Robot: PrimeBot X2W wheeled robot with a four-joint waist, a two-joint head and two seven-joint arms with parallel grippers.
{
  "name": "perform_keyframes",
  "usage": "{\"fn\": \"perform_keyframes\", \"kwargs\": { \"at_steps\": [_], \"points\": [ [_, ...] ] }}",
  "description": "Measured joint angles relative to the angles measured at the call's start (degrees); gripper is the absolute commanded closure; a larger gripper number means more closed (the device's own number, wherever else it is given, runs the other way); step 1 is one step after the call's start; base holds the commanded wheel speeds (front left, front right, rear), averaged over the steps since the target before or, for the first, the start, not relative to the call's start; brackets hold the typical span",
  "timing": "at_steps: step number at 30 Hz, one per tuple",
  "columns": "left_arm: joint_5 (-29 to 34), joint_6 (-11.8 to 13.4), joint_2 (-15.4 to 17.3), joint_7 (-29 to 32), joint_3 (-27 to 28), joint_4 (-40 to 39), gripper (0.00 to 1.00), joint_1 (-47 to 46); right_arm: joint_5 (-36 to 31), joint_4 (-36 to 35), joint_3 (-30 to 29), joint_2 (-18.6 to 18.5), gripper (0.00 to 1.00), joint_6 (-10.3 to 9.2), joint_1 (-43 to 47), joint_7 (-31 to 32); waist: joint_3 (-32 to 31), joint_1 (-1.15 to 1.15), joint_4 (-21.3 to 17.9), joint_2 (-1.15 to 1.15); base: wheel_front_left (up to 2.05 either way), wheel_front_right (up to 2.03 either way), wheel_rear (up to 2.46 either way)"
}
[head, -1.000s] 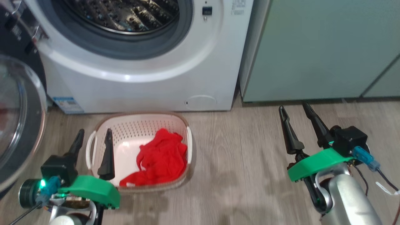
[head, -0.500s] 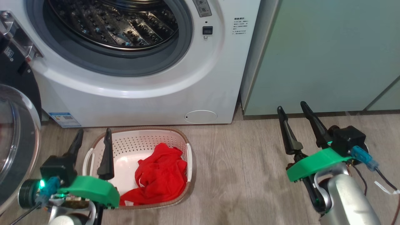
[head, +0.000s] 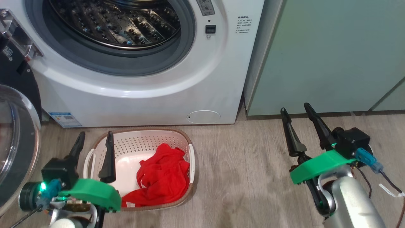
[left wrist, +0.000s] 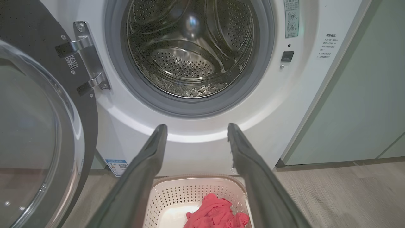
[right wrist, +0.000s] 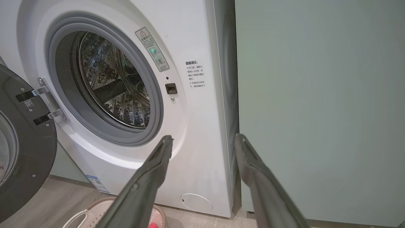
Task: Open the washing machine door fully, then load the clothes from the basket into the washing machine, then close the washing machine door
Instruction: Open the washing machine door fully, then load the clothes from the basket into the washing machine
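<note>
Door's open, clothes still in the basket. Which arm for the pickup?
Left. The left gripper is open at the basket's left end, and its wrist view frames the clothes between its fingers. The right gripper, also open, hangs over bare floor by the green cabinet, away from the basket.

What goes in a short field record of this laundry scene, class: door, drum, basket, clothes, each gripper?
Door: washing machine door open, swung left
Drum: drum empty
Basket: basket on floor before washing machine
Clothes: red clothes inside basket
Left: left gripper open, empty, by basket's left end
Right: right gripper open, empty, above floor
</note>
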Motion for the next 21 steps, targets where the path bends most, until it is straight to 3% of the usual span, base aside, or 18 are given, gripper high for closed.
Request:
{"fn": "perform_keyframes", "kwargs": {
  "at_steps": [12,21],
  "points": [
    [-2.03,-0.55,0.25,0.12,-0.98,2.72,0.0,-2.33,-0.03,-1.51,-0.04,0.0,0.0,0.0,-0.36,0.07,2.89,0.0,-0.1,0.0,0.0,0.0,0.0],
    [-4.32,-4.44,0.55,2.76,-3.26,17.78,0.0,-15.46,-0.6,-4.2,0.21,-0.01,0.0,0.0,-4.35,0.56,9.67,0.0,-0.45,0.0,0.0,0.0,0.0]
  ]
}}
